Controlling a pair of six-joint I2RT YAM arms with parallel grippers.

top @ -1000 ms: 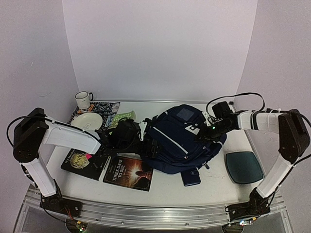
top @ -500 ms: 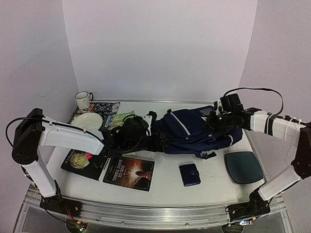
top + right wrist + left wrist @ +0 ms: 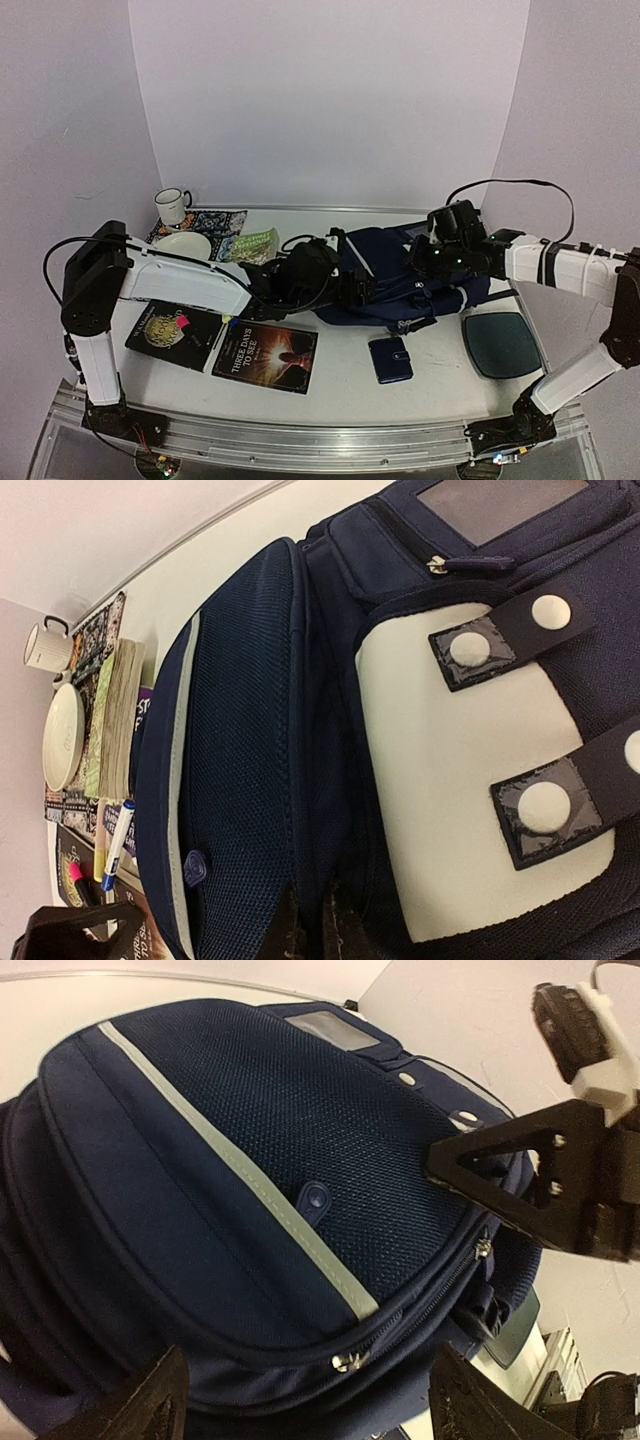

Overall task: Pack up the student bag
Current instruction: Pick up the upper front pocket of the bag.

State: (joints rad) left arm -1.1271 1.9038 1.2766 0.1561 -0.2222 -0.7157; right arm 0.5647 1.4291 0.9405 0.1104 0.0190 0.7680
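The left gripper [image 3: 320, 1405] is pushed in, spread wide. The bag [image 3: 200, 1160] is laid crosswise ahead, pinched by the right gripper [image 3: 312, 930].

In the top view the left gripper [image 3: 352, 287] was lost, black against the navy student bag [image 3: 420, 280]. Its arm covered part of the plate [image 3: 183, 243] and the top of the book [image 3: 165, 330] at 9 o'clock on the counter [image 3: 340, 390]. The left wrist view kept only the tips of its spread fingers [image 3: 150, 1410] at 6 o'clock and cut the bag off at 9. In the right wrist view the right gripper [image 3: 312, 930] was a dark blur at 6 o'clock, pinched on a fold of the bag.
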